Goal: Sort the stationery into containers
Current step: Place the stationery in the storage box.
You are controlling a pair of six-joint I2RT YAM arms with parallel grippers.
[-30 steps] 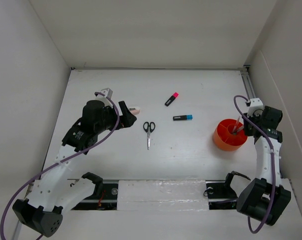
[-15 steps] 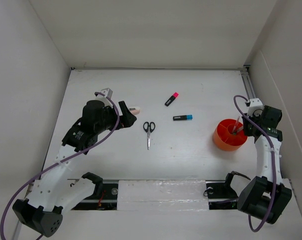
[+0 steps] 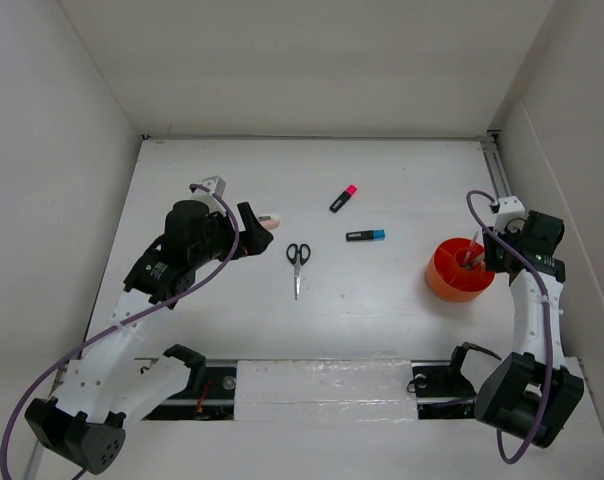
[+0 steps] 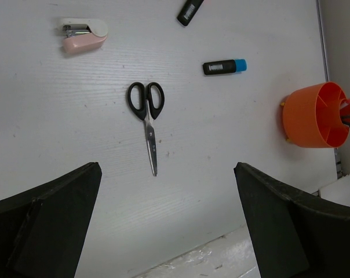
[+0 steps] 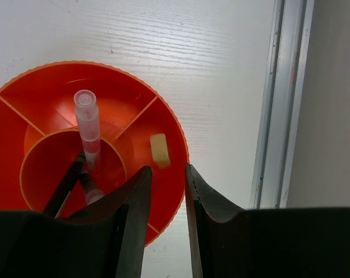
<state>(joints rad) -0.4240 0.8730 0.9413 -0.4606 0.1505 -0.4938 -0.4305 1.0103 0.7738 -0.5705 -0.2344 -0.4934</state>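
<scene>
The orange tub stands at the right, with my right gripper just above its near rim. The jaws are narrowly open with nothing between them. A small yellow eraser lies in an outer compartment, just beyond the fingertips. Thin pens stand in the centre cup. Black-handled scissors lie mid-table, with a pink-capped marker and a blue-capped marker beyond them. My left gripper hovers wide open and empty, short of the scissors.
A pink-and-white piece shaped like a small stapler lies left of the scissors, close to my left gripper. A metal rail runs along the right wall beside the tub. White walls enclose the table on three sides.
My right gripper has stayed in place over the tub and its jaws have parted. The left arm and the items on the table have not moved.
</scene>
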